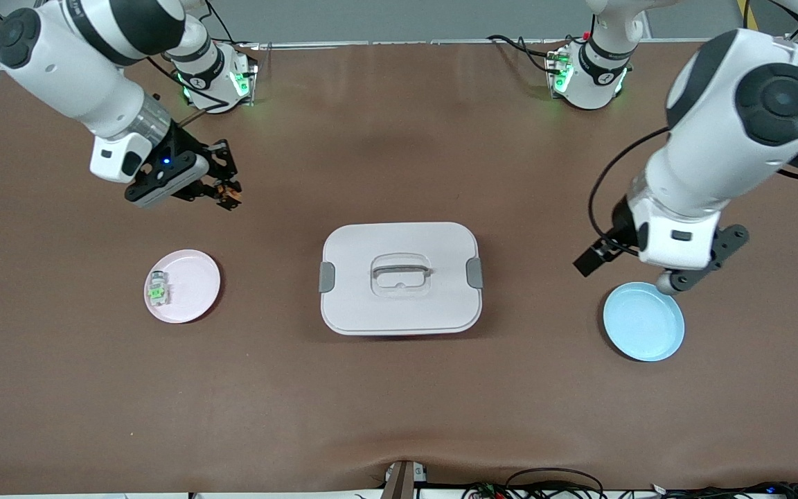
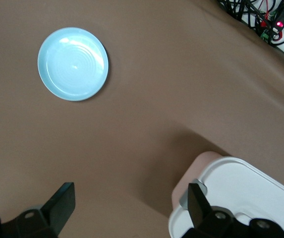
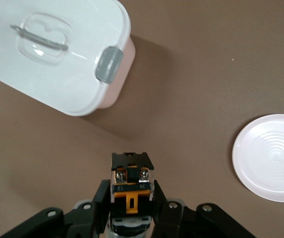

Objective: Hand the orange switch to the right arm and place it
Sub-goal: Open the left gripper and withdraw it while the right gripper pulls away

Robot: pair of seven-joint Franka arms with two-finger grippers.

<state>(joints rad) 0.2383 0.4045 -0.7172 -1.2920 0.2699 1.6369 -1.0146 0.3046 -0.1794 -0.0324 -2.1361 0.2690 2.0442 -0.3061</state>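
My right gripper [image 3: 130,206] is pinched on the orange switch [image 3: 130,186], holding it in the air over bare brown table [image 1: 399,402] toward the right arm's end. Open cloth lies all round it. The pink plate [image 1: 194,281] sits nearer the front camera, with the pale green-marked block [image 1: 157,289] near its rim. The white lidded box [image 1: 400,277] sits mid-table, well apart. The small figures on the switch's yellow label are too fine to read. My left gripper [image 2: 127,210] hangs with fingers spread over the table just beside the blue plate [image 1: 643,321], moving.
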